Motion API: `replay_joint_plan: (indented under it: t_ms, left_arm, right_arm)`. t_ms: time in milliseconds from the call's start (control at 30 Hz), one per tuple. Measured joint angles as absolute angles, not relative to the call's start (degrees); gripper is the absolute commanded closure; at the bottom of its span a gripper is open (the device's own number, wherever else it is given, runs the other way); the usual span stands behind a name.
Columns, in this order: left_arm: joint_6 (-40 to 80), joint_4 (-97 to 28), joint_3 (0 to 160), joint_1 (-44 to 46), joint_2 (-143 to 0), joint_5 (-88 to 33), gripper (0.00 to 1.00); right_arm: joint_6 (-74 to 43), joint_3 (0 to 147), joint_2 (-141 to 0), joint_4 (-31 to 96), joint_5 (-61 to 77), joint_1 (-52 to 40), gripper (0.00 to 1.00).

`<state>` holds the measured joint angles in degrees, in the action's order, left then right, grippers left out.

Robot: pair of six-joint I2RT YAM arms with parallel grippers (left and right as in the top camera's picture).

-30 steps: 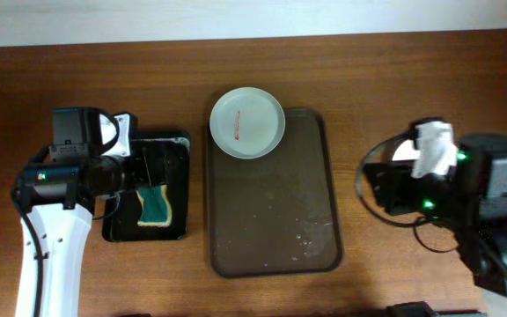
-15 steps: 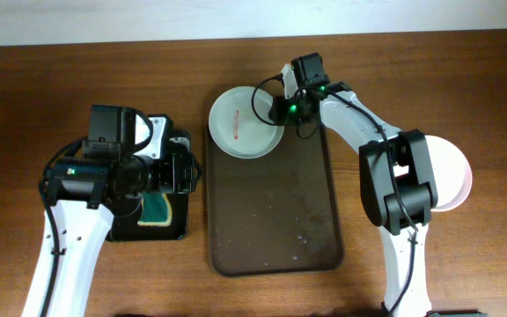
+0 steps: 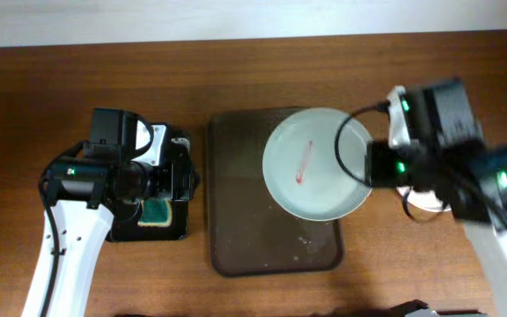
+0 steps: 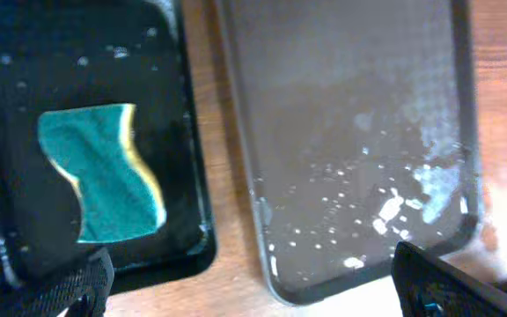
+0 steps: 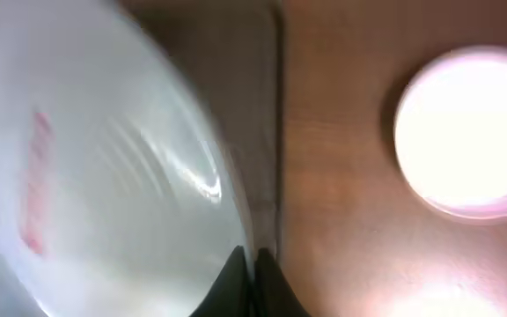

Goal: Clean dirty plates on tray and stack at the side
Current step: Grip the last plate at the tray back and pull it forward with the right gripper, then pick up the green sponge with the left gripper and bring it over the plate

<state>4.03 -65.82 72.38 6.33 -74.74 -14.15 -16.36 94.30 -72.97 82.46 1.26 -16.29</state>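
Down at the near edge of the brown wooden surface (image 3: 465,70), the dark-brown rectangular tray (image 3: 236,220) lies bare at its near end, just water droplets (image 4: 385,207) scattered toward its near right corner. Over to the left, the glossy black smaller tray (image 4: 179,132) sits just beside it, and in it lies the teal-and-yellow sponge (image 4: 104,185), flat and untouched. The left pincer (image 4: 253,277) hovers above that sponge with its fingers spread wide, gripping nothing. Now the main action: the round white shallow plate (image 3: 317,163) is up in the air over the right half of the brown tray, overhanging its right rim, the red smear (image 3: 304,163) plain at its centre. The right pincer (image 5: 249,277) has its fingers pressed together on the plate's right rim, pinching it. Out by the right edge of the surface rests a pale round plate (image 5: 465,132), glowing pinkish white; whether it is one plate or a stack I cannot tell. So by my reading this is the wiping step for the last dirty plate, presented but not yet cleaned. The next move calls for the left pincer to drop onto the sponge, close on it, carry it across to the smear and scrub, while the right holds the rim steady; a thin edge grip like that could slip under pressure.
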Motion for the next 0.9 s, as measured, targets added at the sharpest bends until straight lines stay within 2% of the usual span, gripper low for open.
replay_joint_plan:
  t_ms: [67, 100, 167, 267, 300, 333, 400, 500, 533, 600, 633, 667, 700, 733, 800, 867, 900]
  left_arm:
    - [4.0, -66.8, 72.4, 6.3, -74.8, -11.8, 0.01]
    - [4.0, -66.5, 72.5, 6.3, -74.8, -11.2, 0.01]
    - [4.0, -66.4, 72.5, 6.3, -74.8, -10.6, 0.01]
    - [4.0, -66.5, 72.5, 6.3, -74.8, -10.4, 0.01]
    - [4.0, -66.5, 72.5, 6.3, -74.8, -10.4, 0.01]
    - [4.0, -66.6, 72.5, 6.3, -74.8, -10.4, 0.01]
    - [4.0, -66.6, 72.5, 6.3, -74.8, -10.0, 0.01]
    - [4.4, -66.2, 71.4, 6.3, -74.8, -6.5, 0.00]
    - [7.2, -64.7, 68.5, 6.4, -74.8, -1.5, 0.02]
    - [12.2, -58.8, 61.9, 6.3, -75.0, 5.1, 0.16]
    - [14.2, -53.8, 57.5, 6.3, -75.5, 6.9, 0.41]
    - [15.1, -49.4, 53.8, 6.3, -76.7, 7.7, 0.51]
    - [16.1, -43.7, 49.6, 6.3, -81.3, 7.9, 0.69]
    - [16.6, -40.8, 48.3, 6.3, -86.5, 7.0, 0.99]
    - [16.9, -37.6, 49.5, 6.2, -94.6, 6.3, 1.00]
    - [17.0, -38.1, 50.3, 6.1, -95.4, 6.0, 1.00]
    - [17.0, -39.1, 50.6, 6.1, -95.3, 5.8, 0.62]
  right_arm:
    - [-17.1, 76.6, -66.0, 72.6, 2.3, -16.3, 0.96]
    - [-17.8, 63.8, -65.5, 60.2, 5.5, -16.3, 0.96]
    - [-16.0, 50.0, -71.1, 45.7, 11.0, -16.4, 0.96]
    - [-10.1, 49.4, -82.9, 41.7, 14.4, -19.0, 0.96]
    - [-9.1, 49.4, -87.0, 40.2, 14.8, -20.4, 0.69]
    - [-8.4, 49.4, -89.3, 38.8, 15.1, -21.1, 0.62]
    - [-6.9, 50.6, -89.5, 39.6, 15.1, -21.0, 0.62]
    - [-5.5, 60.9, -85.3, 50.8, 15.1, -20.4, 0.62]
    - [-5.4, 65.8, -80.5, 53.7, 15.1, -20.4, 0.62]
    - [-6.0, 68.7, -74.7, 57.6, 15.1, -20.4, 0.62]
    - [-6.2, 68.7, -71.9, 60.1, 15.1, -20.4, 0.62]
    - [-6.2, 68.7, -70.6, 62.0, 15.1, -20.4, 0.63]
    - [-6.3, 68.8, -70.3, 63.3, 15.1, -20.4, 0.63]
    - [-6.3, 68.8, -70.3, 64.0, 15.1, -20.4, 0.63]
    - [-6.3, 68.8, -70.3, 64.3, 15.1, -20.4, 0.63]
    - [-6.3, 68.8, -70.3, 64.6, 15.2, -20.4, 0.63]
    - [-6.3, 68.8, -70.3, 64.7, 15.2, -20.4, 0.63]
